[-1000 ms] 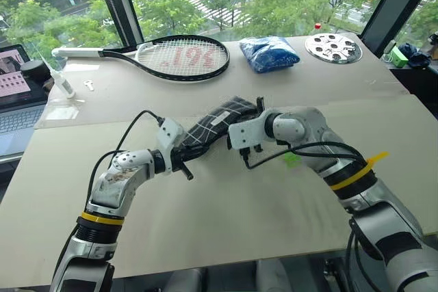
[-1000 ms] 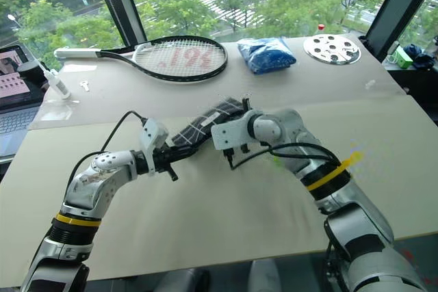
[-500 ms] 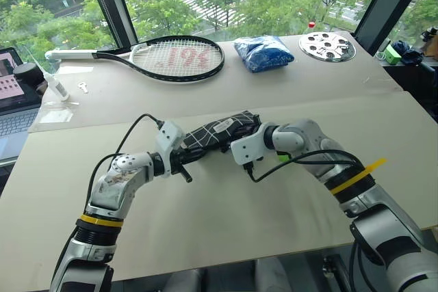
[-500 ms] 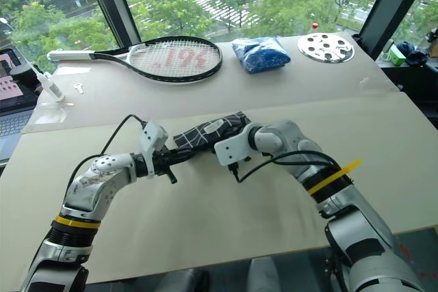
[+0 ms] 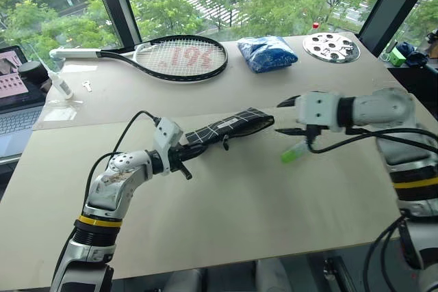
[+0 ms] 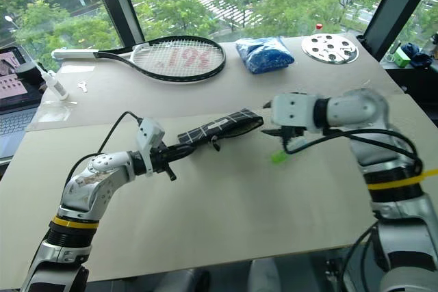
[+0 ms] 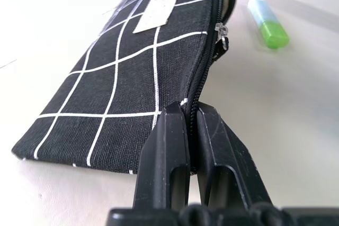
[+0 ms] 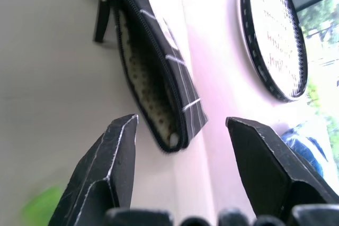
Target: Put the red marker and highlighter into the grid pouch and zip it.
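Observation:
The grid pouch point(image 5: 233, 126) lies across the table's middle, black with white lines. Its far end gapes open on a pale dotted lining point(image 8: 151, 91), and its zipper pull point(image 7: 223, 29) sits partway along. My left gripper point(image 5: 189, 153) is shut on the pouch's near end, its fingertips point(image 7: 172, 130) pinching the zipper edge. To the right of the open end hovers my right gripper point(image 5: 287, 115), open and empty, a little above the table. The highlighter point(image 5: 293, 153), with its green cap, rests on the table just below that gripper. The red marker is out of view.
A tennis racket point(image 5: 179, 57), a blue plastic bag point(image 5: 268, 52) and a round metal disc point(image 5: 332, 47) lie along the far side. A laptop point(image 5: 14, 97) and a small bottle point(image 5: 60, 85) are at the far left.
My right gripper has opened, let go of the pouch's far end, and swung right and up. The pouch now lies flatter, and the highlighter has come into fuller sight. The left gripper has kept still.

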Motion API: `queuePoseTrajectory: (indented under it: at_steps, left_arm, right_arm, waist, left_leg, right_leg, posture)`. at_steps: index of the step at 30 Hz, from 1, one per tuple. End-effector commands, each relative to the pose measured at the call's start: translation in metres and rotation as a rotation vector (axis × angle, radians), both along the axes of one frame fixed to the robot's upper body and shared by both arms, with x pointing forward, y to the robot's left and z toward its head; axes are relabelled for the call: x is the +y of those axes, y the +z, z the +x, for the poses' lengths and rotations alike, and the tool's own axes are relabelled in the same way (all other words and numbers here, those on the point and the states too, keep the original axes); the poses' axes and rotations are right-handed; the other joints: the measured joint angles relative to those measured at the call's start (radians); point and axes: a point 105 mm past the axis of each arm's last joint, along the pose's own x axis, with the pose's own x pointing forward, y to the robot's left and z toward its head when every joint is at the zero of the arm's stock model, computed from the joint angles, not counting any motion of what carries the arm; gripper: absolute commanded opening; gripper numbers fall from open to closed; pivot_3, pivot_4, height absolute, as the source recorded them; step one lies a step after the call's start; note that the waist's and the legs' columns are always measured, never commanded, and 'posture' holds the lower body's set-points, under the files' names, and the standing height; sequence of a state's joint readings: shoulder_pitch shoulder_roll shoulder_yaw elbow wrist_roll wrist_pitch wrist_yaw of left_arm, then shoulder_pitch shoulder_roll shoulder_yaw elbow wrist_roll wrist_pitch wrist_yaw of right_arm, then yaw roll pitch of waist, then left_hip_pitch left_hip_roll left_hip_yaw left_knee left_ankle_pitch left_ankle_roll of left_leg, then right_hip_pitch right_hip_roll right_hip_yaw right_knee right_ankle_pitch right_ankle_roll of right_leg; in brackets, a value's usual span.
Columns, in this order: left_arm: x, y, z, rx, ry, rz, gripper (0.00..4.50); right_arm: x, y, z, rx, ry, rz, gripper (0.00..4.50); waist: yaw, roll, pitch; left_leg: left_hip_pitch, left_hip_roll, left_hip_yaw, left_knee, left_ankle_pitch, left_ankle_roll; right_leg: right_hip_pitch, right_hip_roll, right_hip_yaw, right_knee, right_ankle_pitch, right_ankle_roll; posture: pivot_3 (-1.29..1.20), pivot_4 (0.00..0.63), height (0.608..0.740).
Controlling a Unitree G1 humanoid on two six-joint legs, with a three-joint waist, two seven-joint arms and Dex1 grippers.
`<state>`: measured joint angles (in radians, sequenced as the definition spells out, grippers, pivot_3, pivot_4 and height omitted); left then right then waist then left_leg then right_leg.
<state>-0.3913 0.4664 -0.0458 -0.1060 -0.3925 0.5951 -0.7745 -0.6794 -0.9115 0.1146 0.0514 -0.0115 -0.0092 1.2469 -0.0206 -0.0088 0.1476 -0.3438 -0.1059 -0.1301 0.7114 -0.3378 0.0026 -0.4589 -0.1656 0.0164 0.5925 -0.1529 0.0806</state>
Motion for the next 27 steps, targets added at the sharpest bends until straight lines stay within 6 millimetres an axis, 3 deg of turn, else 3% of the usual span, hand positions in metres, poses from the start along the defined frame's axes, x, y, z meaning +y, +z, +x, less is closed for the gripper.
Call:
queuePoseTrajectory:
  at_steps: [1,7,11,18,27]
  left_arm:
    - [-0.001,0.012,-0.001,-0.036,-0.009,-0.019,0.00]
    - [-0.001,0.012,-0.001,-0.034,-0.018,-0.020,0.00]
    - [-0.002,0.013,-0.002,-0.033,-0.023,-0.020,0.00]
    - [0.000,0.013,-0.004,-0.031,-0.020,-0.017,0.00]
    - [0.004,0.014,-0.006,-0.036,0.007,-0.015,0.00]
  right_arm:
    - [-0.022,-0.007,-0.010,0.025,-0.005,-0.081,2.99]
    - [-0.046,-0.045,0.002,0.081,-0.025,-0.168,2.99]
    - [-0.056,-0.059,0.018,0.066,-0.033,-0.228,2.99]
    - [-0.047,-0.065,0.040,0.060,0.002,-0.256,2.99]
    - [-0.039,-0.083,0.036,0.237,0.118,-0.419,2.99]
  waist:
    - [0.002,0.000,0.000]
    - [0.000,-0.001,0.000]
    - [0.001,-0.001,0.000]
    - [-0.001,-0.001,0.001]
    - [-0.004,-0.001,0.001]
  left_leg:
    - [0.000,0.000,0.001,0.000,0.000,0.000]
    - [0.003,0.001,0.004,0.000,0.000,0.000]
    - [0.004,0.001,0.005,0.000,0.000,0.000]
    - [0.005,0.001,0.005,-0.001,0.000,0.000]
    - [0.005,0.001,0.005,-0.001,0.000,0.000]
  right_leg:
    - [0.000,0.000,0.000,0.000,0.000,0.000]
    - [0.001,0.000,0.001,0.001,0.000,0.000]
    - [0.001,0.000,0.002,0.000,0.000,-0.001]
    - [0.001,0.000,0.002,0.000,0.001,-0.001]
    - [0.002,0.000,0.002,0.000,0.001,-0.001]
  posture:
    - [0.00,0.150,0.740]
    - [0.00,0.150,0.740]
    - [0.00,0.150,0.740]
    - [0.00,0.150,0.740]
    - [0.00,0.150,0.740]
